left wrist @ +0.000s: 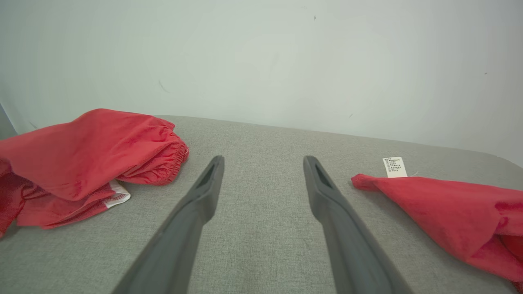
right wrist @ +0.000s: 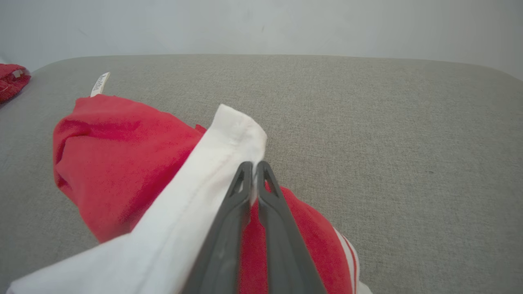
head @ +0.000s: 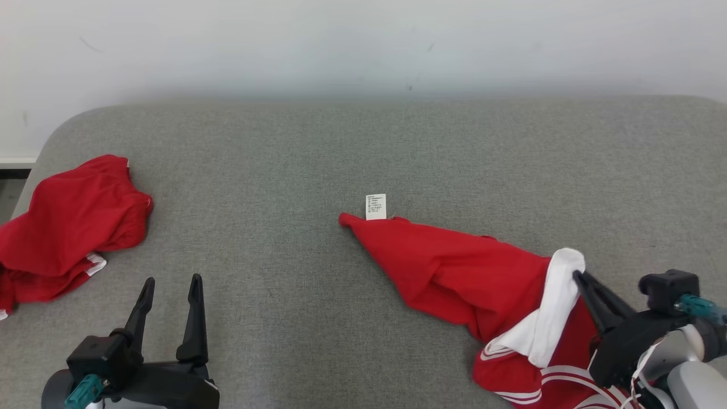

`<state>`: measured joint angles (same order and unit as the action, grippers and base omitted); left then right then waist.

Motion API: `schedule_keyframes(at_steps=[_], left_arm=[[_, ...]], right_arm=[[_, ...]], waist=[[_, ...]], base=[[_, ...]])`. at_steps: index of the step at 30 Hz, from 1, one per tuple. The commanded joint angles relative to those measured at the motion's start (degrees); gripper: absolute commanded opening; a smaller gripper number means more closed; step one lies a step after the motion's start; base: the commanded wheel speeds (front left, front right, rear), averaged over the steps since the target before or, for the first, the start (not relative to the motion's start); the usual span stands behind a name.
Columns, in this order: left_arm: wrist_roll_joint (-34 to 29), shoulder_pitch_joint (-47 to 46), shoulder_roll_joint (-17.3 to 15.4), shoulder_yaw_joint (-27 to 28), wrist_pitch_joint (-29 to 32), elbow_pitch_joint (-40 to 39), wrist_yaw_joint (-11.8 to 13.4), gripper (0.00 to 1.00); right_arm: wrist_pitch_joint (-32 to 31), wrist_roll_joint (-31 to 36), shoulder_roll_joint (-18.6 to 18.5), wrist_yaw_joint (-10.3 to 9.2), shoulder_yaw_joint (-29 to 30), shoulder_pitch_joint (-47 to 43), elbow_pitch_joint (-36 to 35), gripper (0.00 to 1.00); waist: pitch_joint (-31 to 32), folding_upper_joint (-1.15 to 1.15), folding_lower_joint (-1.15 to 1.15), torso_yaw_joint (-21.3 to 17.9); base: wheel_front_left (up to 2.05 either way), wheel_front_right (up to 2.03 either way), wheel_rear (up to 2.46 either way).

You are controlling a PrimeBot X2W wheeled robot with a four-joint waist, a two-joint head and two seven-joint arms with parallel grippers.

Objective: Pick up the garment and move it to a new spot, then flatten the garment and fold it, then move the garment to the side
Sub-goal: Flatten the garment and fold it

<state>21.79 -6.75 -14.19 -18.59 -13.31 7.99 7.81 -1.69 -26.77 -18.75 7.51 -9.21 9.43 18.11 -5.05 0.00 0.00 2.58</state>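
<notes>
On the grey padded surface point(head: 341, 147) the garment point(head: 454, 267), red with a broad white band point(head: 554, 301) and thin white stripes, lies right of the middle and close to the robot. It narrows to a point towards the centre, where a small white label point(head: 375, 206) lies flat against the grey; its print is too small to read. The right gripper point(head: 576, 275) has its two dark fingers pressed together on the edge of that white band, and the cloth rises to a peak there. In the right wrist view the tips of the right gripper point(right wrist: 253, 165) meet just at the band's hem point(right wrist: 241, 134); how much cloth sits between them I cannot make out. The garment's near end runs under the gripper's black body and off the bottom edge of the head view, so its full shape is hidden. The left gripper point(head: 172, 281) hovers low at the near left with its fingers spread wide, and between them there is just bare grey fabric, as the left wrist view point(left wrist: 264, 160) shows. Well apart at the far left lies a second red garment point(head: 74, 221), bunched up, cut off by the picture's edge, with a bit of white trim point(left wrist: 118, 196) peeping from beneath. Behind everything stands a pale wall point(head: 363, 45).
</notes>
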Motion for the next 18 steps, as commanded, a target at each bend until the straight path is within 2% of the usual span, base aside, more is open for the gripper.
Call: schedule_keyframes(at_steps=[1, 5, 9, 18], left_arm=[[0.0, -0.63, -0.2, 0.18, -0.11, 0.07, 0.1, 1.0], [0.2, -0.69, -0.19, 0.31, -0.34, 0.17, 0.16, 1.0], [0.28, -0.21, -0.36, 0.44, -0.51, 0.26, 0.39, 1.0], [0.53, 0.58, -1.24, 0.92, -0.73, -0.41, 1.1, 1.0]], right_arm=[[0.73, 0.21, -0.06, -0.04, 0.52, 0.89, 0.94, 1.0], [4.04, 1.3, 1.09, -0.04, 2.88, 2.56, 4.63, 1.0], [7.54, 2.1, 2.26, -0.04, 6.36, 1.8, 4.7, 1.0], [12.9, 8.3, 8.05, -0.04, 12.03, -3.41, -6.79, 1.0]], waist=[[-0.13, 0.0, 0.0, 0.36], [-0.31, 0.0, 0.0, 0.82], [0.09, 0.0, 0.0, 0.92], [1.53, 0.0, 0.0, -0.28]], base=[[0.0, 0.0, 0.0], [0.0, 0.0, 0.0], [0.0, 0.0, 0.0], [0.0, 0.0, 0.0]])
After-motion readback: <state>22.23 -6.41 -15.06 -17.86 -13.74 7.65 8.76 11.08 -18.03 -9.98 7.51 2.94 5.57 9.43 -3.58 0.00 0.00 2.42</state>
